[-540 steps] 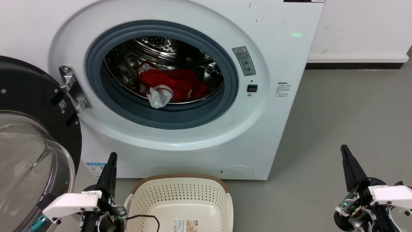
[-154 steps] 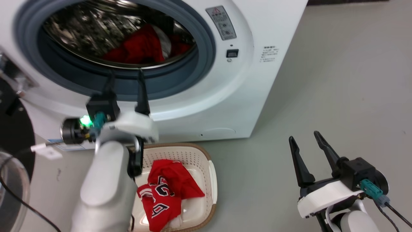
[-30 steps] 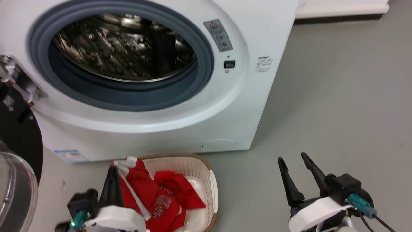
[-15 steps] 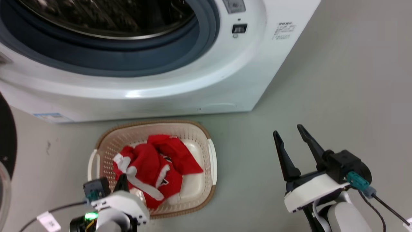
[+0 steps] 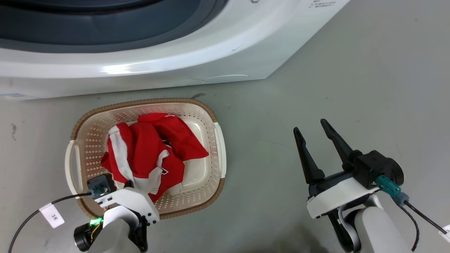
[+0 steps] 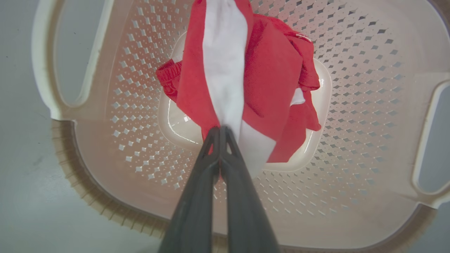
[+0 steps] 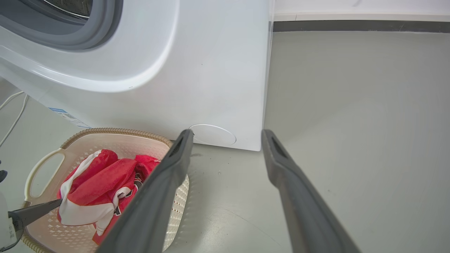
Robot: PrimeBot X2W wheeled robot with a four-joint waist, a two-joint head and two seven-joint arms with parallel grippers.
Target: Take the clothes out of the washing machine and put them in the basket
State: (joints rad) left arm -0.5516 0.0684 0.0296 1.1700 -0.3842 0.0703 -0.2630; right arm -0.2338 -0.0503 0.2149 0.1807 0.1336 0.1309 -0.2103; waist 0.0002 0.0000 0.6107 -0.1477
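Note:
The cream basket (image 5: 147, 102) stands on the floor in front of the white washing machine (image 5: 175, 66). Red clothes (image 5: 151, 147) with white trim lie heaped inside it. My left gripper (image 6: 221, 128) is shut on a red and white fold of the clothes (image 6: 267, 77), low over the basket (image 6: 351, 105) floor. In the head view the left gripper (image 5: 129, 183) sits at the basket's near rim, its fingers mostly hidden by the wrist. My right gripper (image 5: 310, 125) hangs open and empty over bare floor right of the basket. The drum is almost out of view.
Grey floor stretches to the right of the machine (image 7: 197, 70) up to a dark skirting board (image 7: 362, 26). A black cable with a paper tag (image 5: 52, 215) trails from my left wrist. White cables (image 7: 10, 105) lie on the floor left of the machine.
The head camera has tilted down, so the porthole has mostly left the picture. My left gripper has carried the red garment from above the basket's left rim down into the basket, still shut on it.

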